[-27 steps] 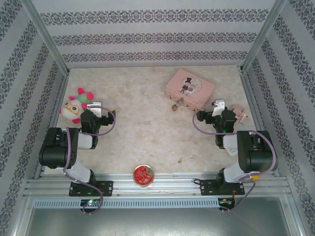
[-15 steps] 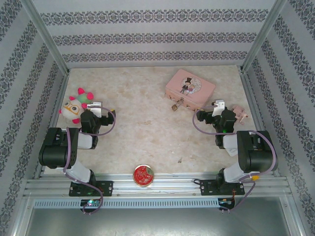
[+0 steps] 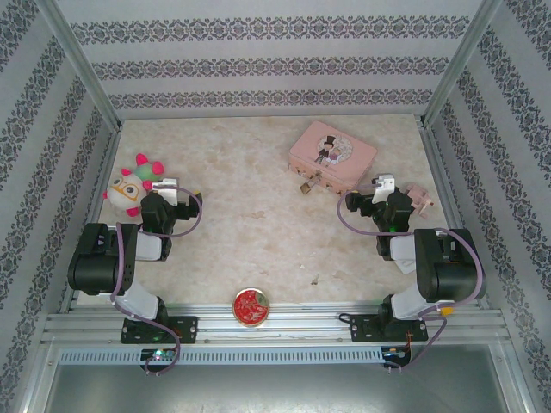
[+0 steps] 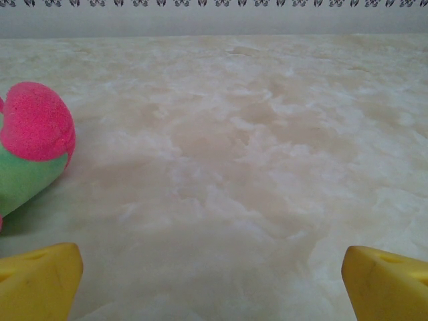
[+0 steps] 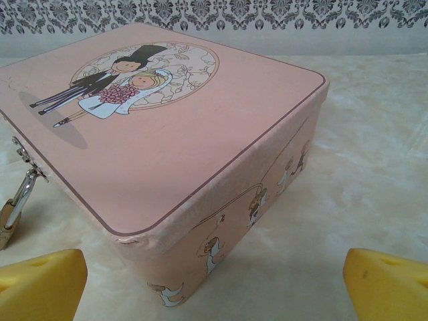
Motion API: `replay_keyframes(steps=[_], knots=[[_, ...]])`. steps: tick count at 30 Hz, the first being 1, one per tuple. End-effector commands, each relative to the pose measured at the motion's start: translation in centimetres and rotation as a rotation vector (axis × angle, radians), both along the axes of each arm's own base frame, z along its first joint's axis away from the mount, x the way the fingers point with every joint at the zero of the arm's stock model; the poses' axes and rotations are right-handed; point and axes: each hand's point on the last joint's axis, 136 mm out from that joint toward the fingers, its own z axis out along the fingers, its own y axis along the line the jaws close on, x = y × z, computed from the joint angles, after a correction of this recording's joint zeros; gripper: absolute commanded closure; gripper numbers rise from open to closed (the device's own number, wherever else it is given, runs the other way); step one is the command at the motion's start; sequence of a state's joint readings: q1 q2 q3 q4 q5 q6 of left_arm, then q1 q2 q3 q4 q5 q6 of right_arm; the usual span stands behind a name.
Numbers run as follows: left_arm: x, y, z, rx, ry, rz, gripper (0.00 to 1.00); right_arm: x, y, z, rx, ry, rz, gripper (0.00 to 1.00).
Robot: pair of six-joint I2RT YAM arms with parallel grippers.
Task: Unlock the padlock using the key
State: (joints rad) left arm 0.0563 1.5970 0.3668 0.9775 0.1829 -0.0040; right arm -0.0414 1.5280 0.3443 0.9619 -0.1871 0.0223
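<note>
**Left tool** [image 4: 214, 287]: released, jaws wide apart, nothing between the yellow fingertips [image 4: 40, 281]. It sits low over bare desk [image 4: 254, 167] near the left edge, with a pink-and-green plush toy [image 4: 33, 140] just to its left.

**Right tool** [image 5: 214, 287]: also released and empty, jaws wide. It faces the near corner of the pink tin [image 5: 167, 154] at close range, toward the desk's right edge.

**Padlock** [image 3: 306, 185]: small and brass, hung by its shackle from the hasp [image 5: 20, 160] on the tin's side that faces the desk's middle. I cannot tell whether its body rests on the desk. It lies left of the right tool, with the tin's corner between them.

**Key:** not settled. A small tan object [image 3: 419, 198] lies just right of the right tool, near the right edge, but it is too small to identify.

**Judgement:** the task is at its start and nothing is grasped. The step in hand is finding and picking up the key.

**Notes for doing it well:**
- Confirm which item is the key before committing.
- Pinch it by the bow so the blade sticks out past the fingertips, in line with them.
- A thin piece lying flat will likely skid, so come straight down and close slowly.
- The padlock probably swings freely on the hasp. The left tool should steady its body with the keyway turned toward the right tool, or insertion will just push it away.
- The tin may slide, so keep side loads small.
</note>
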Motion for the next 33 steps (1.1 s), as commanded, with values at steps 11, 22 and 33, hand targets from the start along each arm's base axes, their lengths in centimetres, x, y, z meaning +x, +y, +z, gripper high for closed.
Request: replay_keyframes(steps=[11,22,33], knots=[[0.2,-0.1,0.4,-0.003,-0.009,-0.003,0.01,0.8,0.0,1.0,0.002,-0.031,-0.014,0.02],[-1.0,0.6,3.4,-0.002,-0.058,0.041,0.01,0.5,-1.8,2.4,0.002,-0.031,-0.121,0.02],[-3.6,1.2,9.5,-0.171,-0.097,0.138,0.01,-3.2,-4.0,7.4,0.066,0.013,-0.346,0.02]])
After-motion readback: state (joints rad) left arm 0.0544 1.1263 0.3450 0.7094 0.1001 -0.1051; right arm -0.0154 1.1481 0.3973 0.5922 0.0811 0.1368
